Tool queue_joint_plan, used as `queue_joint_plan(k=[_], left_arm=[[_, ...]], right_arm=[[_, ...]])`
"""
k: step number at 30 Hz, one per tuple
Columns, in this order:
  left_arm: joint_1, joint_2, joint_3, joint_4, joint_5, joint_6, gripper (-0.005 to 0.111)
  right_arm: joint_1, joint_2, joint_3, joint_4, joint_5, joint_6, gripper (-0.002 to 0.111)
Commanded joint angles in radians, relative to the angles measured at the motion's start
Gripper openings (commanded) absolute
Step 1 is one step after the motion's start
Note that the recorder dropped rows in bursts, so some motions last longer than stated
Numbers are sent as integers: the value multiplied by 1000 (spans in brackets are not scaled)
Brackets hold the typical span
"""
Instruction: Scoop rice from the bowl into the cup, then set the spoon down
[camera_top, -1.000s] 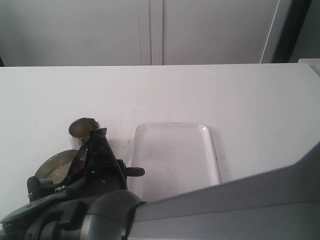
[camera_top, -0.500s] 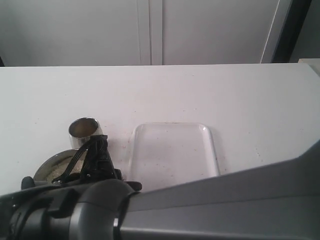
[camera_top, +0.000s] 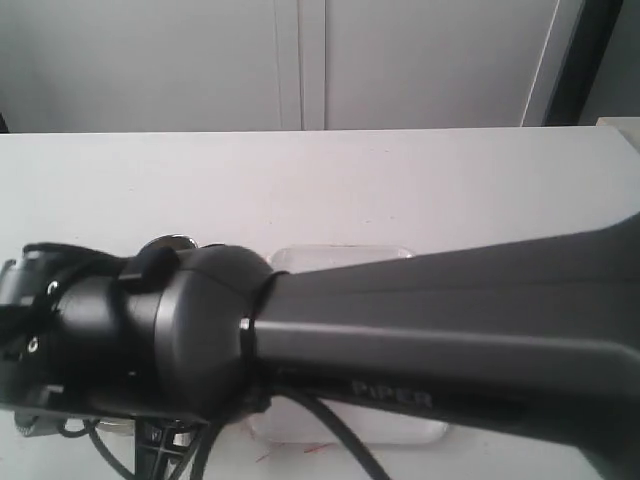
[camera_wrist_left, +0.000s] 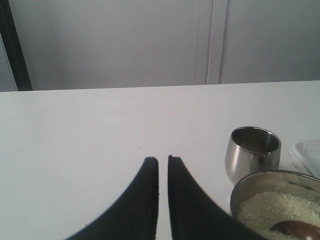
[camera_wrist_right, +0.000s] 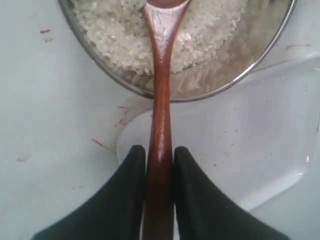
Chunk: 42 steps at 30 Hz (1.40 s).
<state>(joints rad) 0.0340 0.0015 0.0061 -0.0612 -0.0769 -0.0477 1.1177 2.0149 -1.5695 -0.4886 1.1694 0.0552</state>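
The spoon (camera_wrist_right: 162, 100) is getting squeezed by the right gripper (camera_wrist_right: 159, 150), head dipping into the rice (camera_wrist_right: 115, 35) in the bowl (camera_wrist_right: 220, 75). Left gripper (camera_wrist_left: 161, 160) is hanging pinched together, empty.

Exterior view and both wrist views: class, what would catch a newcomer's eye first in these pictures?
A bulky dark robot arm fills the exterior view's foreground, hiding much of the white table. In the right wrist view, black fingers clamp a dark reddish-brown wooden spoon whose head lies in the white rice of a wide shiny steel bowl. The left wrist view shows a small shiny steel cup standing beside that bowl.
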Motion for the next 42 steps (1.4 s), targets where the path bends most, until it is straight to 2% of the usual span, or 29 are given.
queue_joint_plan(k=[1, 4, 9, 17, 28, 38, 42], left_arm=[[2, -1, -6, -6, -4, -1, 14], [2, -1, -6, -6, -4, -1, 14], [2, -1, -6, -6, -4, -1, 14], [2, -1, -6, -6, -4, -1, 14], [2, -1, -6, -6, -4, -1, 14], [2, -1, -6, -6, -4, -1, 14], [2, -1, -6, -6, -4, -1, 14]], right_arm=[[-39, -17, -38, 89, 10, -39, 0], [-88, -47, -40, 217, 22, -75, 0], [-130, -69, -40, 315, 21, -105, 0], [-132, -129, -31, 341, -34, -105, 0], [-132, -237, 183, 363, -247, -77, 0], [-132, -330, 391, 356, -458, 24, 0], [-132, -337, 408, 349, -470, 37, 0]])
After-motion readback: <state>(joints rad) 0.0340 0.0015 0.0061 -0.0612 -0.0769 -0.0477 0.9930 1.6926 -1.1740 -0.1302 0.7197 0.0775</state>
